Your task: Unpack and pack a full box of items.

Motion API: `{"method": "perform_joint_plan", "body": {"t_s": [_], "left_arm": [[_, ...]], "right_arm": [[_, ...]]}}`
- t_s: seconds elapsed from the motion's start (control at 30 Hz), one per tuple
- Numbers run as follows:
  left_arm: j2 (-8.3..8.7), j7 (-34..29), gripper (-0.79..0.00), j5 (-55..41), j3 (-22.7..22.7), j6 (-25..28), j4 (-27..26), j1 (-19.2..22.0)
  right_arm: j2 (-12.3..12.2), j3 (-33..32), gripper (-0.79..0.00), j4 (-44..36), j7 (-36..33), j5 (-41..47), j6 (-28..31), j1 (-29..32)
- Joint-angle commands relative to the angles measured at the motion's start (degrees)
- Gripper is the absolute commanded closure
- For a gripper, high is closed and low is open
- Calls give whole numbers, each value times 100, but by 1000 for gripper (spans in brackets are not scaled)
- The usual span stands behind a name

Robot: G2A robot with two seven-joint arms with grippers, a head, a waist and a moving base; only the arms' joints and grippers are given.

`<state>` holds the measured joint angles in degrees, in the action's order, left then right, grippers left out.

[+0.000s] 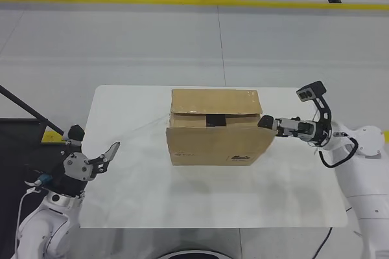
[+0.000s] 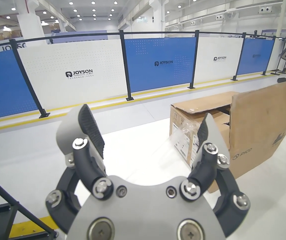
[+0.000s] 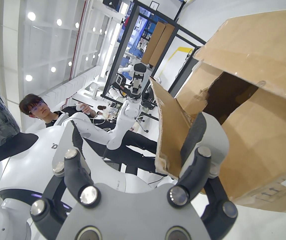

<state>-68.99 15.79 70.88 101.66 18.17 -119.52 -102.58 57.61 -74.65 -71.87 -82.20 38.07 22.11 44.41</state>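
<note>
Between the spread fingers of your right gripper (image 3: pixel 138 126) stood a flap (image 3: pixel 170 131) of the box (image 1: pixel 214 129), unclamped; you were pushing it outward with the inner finger. Your left gripper (image 2: pixel 145 112) hung open, well short of the box.

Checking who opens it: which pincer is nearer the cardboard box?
Right. The right pincer is at the front flap of the cardboard box; the left pincer hangs apart, over the table.

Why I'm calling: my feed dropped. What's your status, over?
Left gripper open, off the brown cardboard box. Right gripper open, straddling its long front flap. Box part-open on white table. Nothing obstructing.
</note>
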Motion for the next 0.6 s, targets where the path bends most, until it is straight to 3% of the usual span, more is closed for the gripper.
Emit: {"method": "perform_joint_plan", "body": {"t_s": [0.0, 0.27, 0.57], "left_arm": [[5, -92, -785, 154, -132, 85, 16, 83], [23, -484, -785, 772, -765, 403, 256, 555], [44, -969, -785, 1347, -1398, 824, 744, 1083]], "right_arm": [[-56, 0, -785, -151, -38, -98, -38, 116], [-313, 344, -785, -801, -26, -663, -25, 571], [-686, 898, -785, -1071, 521, -1035, 522, 743]]}}
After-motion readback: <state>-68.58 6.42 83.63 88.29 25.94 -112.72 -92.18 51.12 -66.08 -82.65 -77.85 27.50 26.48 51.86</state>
